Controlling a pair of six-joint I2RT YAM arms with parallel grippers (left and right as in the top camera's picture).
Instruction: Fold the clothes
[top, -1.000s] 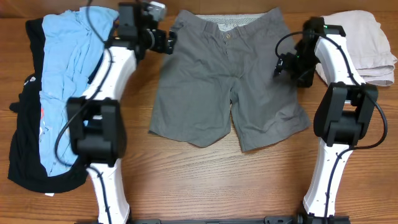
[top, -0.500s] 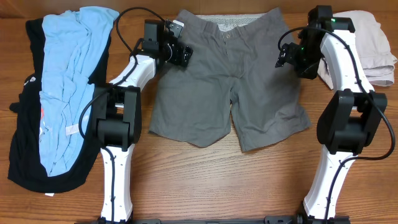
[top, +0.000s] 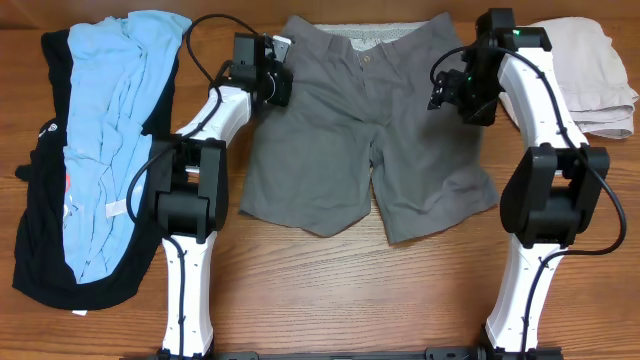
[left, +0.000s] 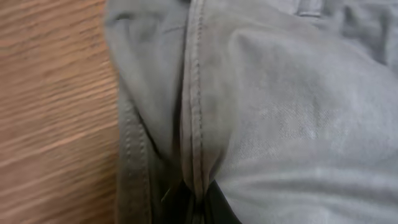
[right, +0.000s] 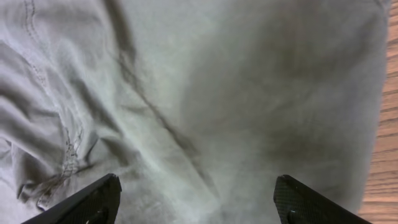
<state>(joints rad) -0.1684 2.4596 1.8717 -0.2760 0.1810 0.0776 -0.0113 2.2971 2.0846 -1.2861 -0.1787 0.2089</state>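
Observation:
Grey shorts (top: 370, 140) lie flat in the middle of the table, waistband at the far edge and legs toward me. My left gripper (top: 281, 85) is at the shorts' left edge near the waistband. In the left wrist view it (left: 198, 210) is shut on a raised fold of the side seam of the shorts (left: 280, 112). My right gripper (top: 446, 90) hovers over the shorts' right hip. It (right: 199, 200) stands open, its dark fingertips (right: 99, 200) wide apart above the grey cloth (right: 236, 93).
A light-blue shirt (top: 112, 120) lies on a black garment (top: 40, 250) at the table's left side. A folded beige garment (top: 590, 70) sits at the back right. Bare wood (top: 350, 290) runs along the near edge.
My left gripper has shut on the shorts' left edge seam. My right gripper has risen a little over the shorts' right hip, still open.

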